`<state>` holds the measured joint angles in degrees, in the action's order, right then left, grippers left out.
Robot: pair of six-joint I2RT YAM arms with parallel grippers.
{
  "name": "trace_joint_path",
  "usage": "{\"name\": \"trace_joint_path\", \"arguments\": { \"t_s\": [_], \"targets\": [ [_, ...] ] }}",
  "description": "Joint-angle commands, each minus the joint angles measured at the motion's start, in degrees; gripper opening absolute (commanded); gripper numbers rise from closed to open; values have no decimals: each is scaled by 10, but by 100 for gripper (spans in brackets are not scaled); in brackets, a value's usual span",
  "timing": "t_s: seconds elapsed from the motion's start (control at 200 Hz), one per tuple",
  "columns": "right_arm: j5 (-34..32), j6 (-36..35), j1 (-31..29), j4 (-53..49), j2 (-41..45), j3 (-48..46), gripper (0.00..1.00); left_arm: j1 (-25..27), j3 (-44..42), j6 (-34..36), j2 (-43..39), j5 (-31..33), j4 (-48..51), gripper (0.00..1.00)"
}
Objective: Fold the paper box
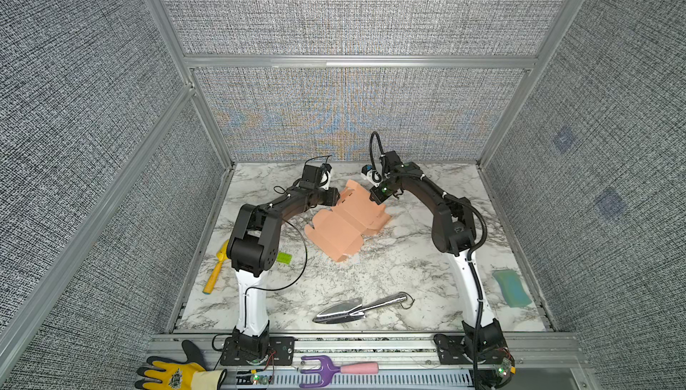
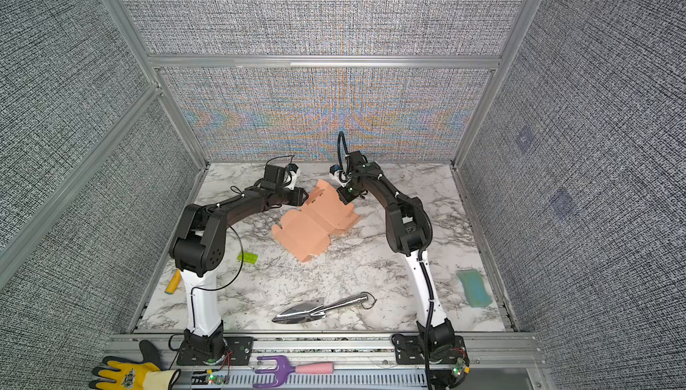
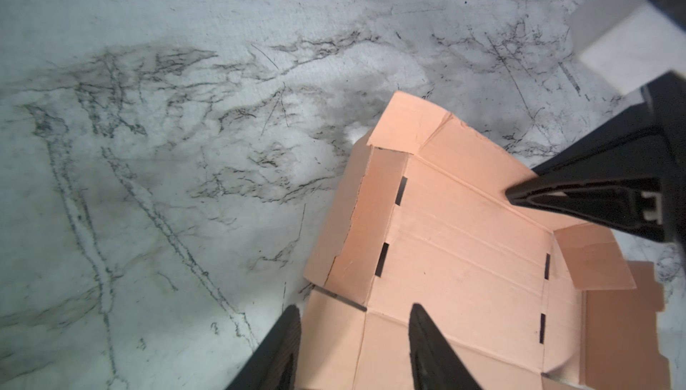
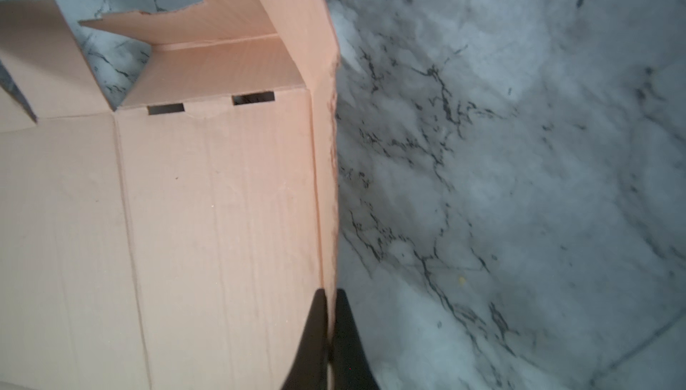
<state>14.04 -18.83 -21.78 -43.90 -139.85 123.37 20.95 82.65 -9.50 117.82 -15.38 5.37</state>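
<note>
The paper box [image 1: 345, 221] lies mostly flat on the marble table [image 1: 375, 269], toward 12 o'clock of centre. It looks like light, thin card (likely to crease or tear), best taken by a flap edge near a crease. The right gripper [image 4: 331, 293] is pinched closed on the raised rim at the box's 1 o'clock. The left gripper [image 3: 353, 308], jaws parted, straddles a panel at 10 o'clock and grips nothing.
</note>
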Motion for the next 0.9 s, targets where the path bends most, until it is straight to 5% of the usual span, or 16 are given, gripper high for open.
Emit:
{"name": "trace_joint_path", "arguments": {
  "t_s": [0.0,0.325,0.64,0.891],
  "targets": [
    [-80,32,-18,46,53,-67,0,-1,-2,-14,-11,-4,8,50],
    [-275,106,-94,56,112,-163,0,-6,-41,-19,-29,-5,-10,50],
    [-220,119,-96,175,178,-300,0,-9,-17,10,-10,-5,-12,50],
    [-183,116,-96,202,176,-321,0,-8,142,51,87,-22,31,50]
  ]
}}
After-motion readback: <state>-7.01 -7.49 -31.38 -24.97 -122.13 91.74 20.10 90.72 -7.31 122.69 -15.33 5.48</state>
